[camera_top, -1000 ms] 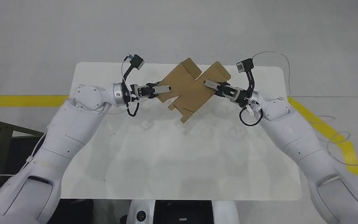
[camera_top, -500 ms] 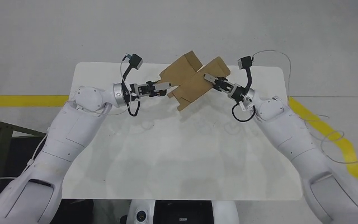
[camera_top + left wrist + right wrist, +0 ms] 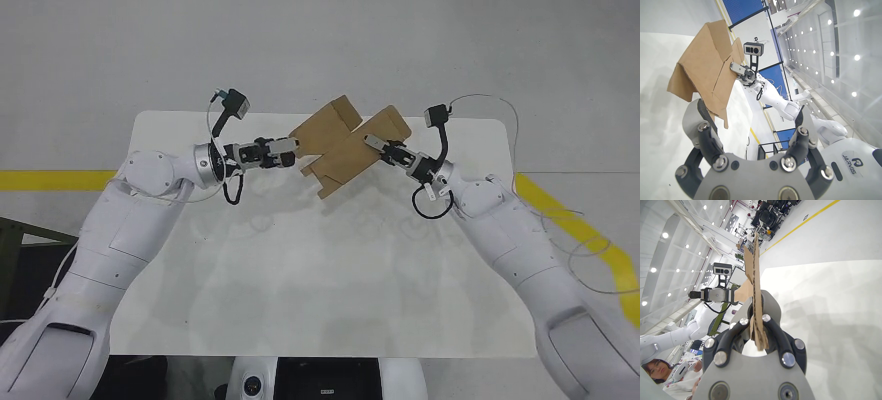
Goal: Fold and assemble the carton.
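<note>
The brown carton (image 3: 343, 150), a flat cardboard blank partly folded, hangs tilted above the far middle of the white table (image 3: 300, 300). My right gripper (image 3: 373, 143) is shut on its right edge; in the right wrist view the cardboard edge (image 3: 755, 285) runs straight out from between the pinched fingers (image 3: 770, 306). My left gripper (image 3: 751, 113) stands open at the carton's left side. A lower flap corner (image 3: 719, 111) rests beside one finger (image 3: 703, 110), while the other finger (image 3: 802, 117) is well apart. The left wrist view also shows the right gripper (image 3: 736, 69) farther off, clamped on the carton (image 3: 702, 72).
The carton hangs close to the table's far edge (image 3: 320, 113). A yellow floor line (image 3: 50, 180) runs past both sides of the table. The near half of the table offers free room.
The right gripper has carried the carton slightly down and toward the far edge. The left gripper has risen slightly.
</note>
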